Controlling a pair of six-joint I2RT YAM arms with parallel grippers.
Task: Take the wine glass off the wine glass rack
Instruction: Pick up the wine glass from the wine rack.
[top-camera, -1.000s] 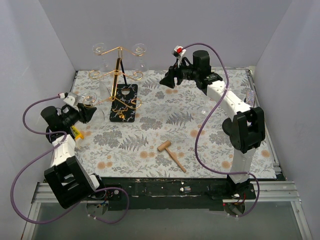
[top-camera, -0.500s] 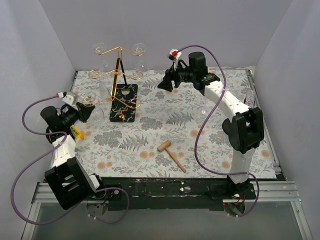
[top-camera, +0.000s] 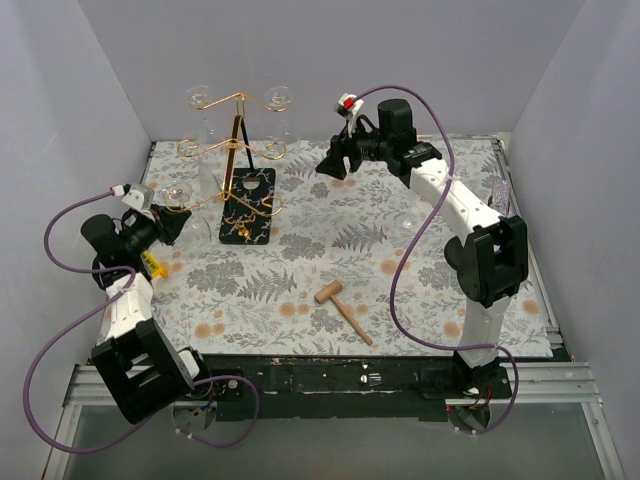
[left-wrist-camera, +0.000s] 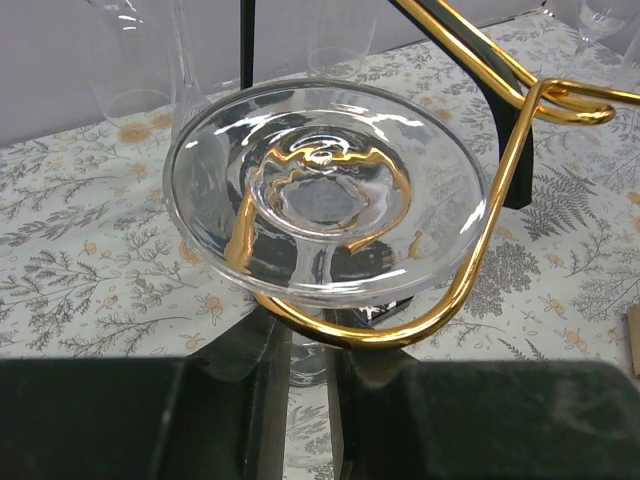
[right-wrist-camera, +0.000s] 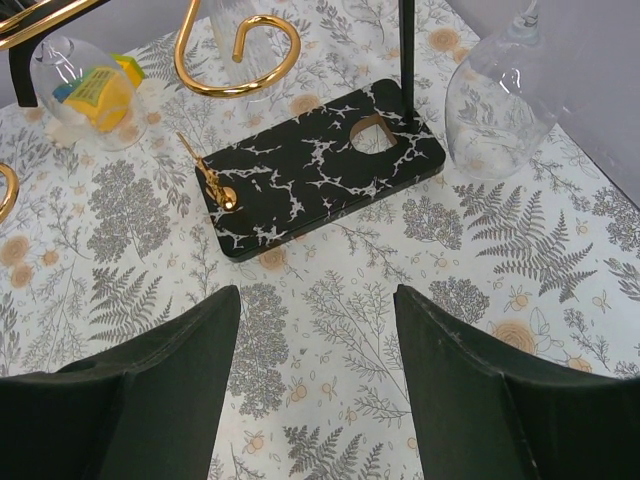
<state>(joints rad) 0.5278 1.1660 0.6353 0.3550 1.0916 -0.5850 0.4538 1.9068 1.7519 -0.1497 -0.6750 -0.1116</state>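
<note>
The gold wire wine glass rack stands at the back left on its black base. A clear wine glass hangs upside down from the rack's front left arm. In the left wrist view its round foot rests in the gold loop, and its stem runs down between my fingers. My left gripper is shut on that stem just below the loop. My right gripper is open and empty above the mat, right of the black base.
Other glasses hang on the rack's back arms. One glass bowl hangs near the base in the right wrist view. A wooden mallet lies on the floral mat at front centre. Grey walls enclose three sides.
The right arm has moved only a little toward the rack. The left gripper has shifted only slightly at the hanging glass.
</note>
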